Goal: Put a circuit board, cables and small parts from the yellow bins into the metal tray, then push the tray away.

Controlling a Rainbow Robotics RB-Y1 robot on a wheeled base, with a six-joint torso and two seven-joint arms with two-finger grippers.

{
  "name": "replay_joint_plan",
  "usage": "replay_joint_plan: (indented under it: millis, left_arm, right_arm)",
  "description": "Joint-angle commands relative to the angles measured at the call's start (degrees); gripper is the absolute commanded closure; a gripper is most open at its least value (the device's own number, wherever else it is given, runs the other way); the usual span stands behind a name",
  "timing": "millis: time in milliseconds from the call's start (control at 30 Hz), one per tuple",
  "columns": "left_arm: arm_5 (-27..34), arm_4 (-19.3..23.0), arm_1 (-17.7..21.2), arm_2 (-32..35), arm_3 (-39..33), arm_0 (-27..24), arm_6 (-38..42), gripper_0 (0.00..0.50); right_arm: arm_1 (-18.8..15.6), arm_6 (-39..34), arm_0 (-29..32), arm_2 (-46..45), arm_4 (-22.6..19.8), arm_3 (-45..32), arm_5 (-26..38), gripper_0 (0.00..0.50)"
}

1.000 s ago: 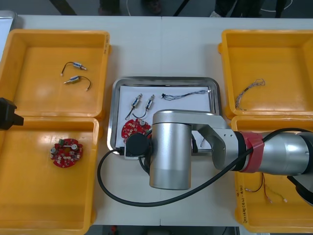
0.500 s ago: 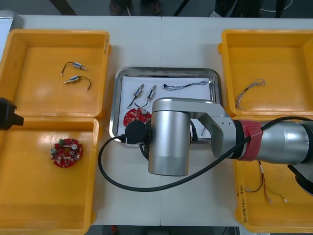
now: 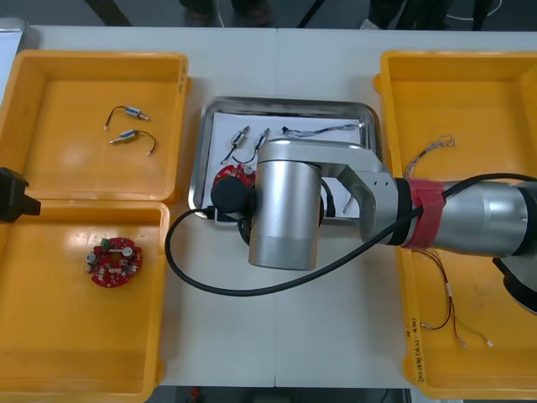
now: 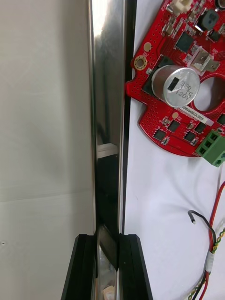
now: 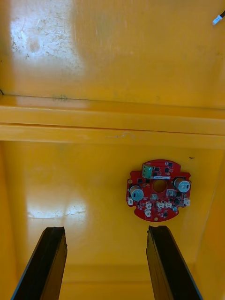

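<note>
Tray (image 3: 285, 102) sits mid-bench between the yellow bins (image 3: 92, 126), holding a circuit board (image 3: 228, 176), cables (image 3: 323, 130) and small metal parts (image 3: 243, 141). Its near rim (image 4: 108, 93) runs left to right, pinched by the right tool (image 4: 108, 239). The tray lies far of that tool, so a straight far push looks due. The left tool (image 5: 105, 229), spread, hangs over the left near bin.
</note>
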Motion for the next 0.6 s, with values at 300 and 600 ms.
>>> replay_joint_plan:
  millis: [300, 600]
  left_arm:
    - [0.35, 0.46, 2.56, 1.78, -1.76, 0.91, -3.93, 0.000]
    - [0.35, 0.46, 2.56, 1.78, -1.76, 0.91, -3.93, 0.000]
  right_arm:
    - [-0.77, 4.47, -6.15, 0.80, -0.47, 4.42, -2.80, 0.500]
    - [1.60, 5.88, -9.05, 0.72, -0.56, 9.96, -3.94, 0.500]
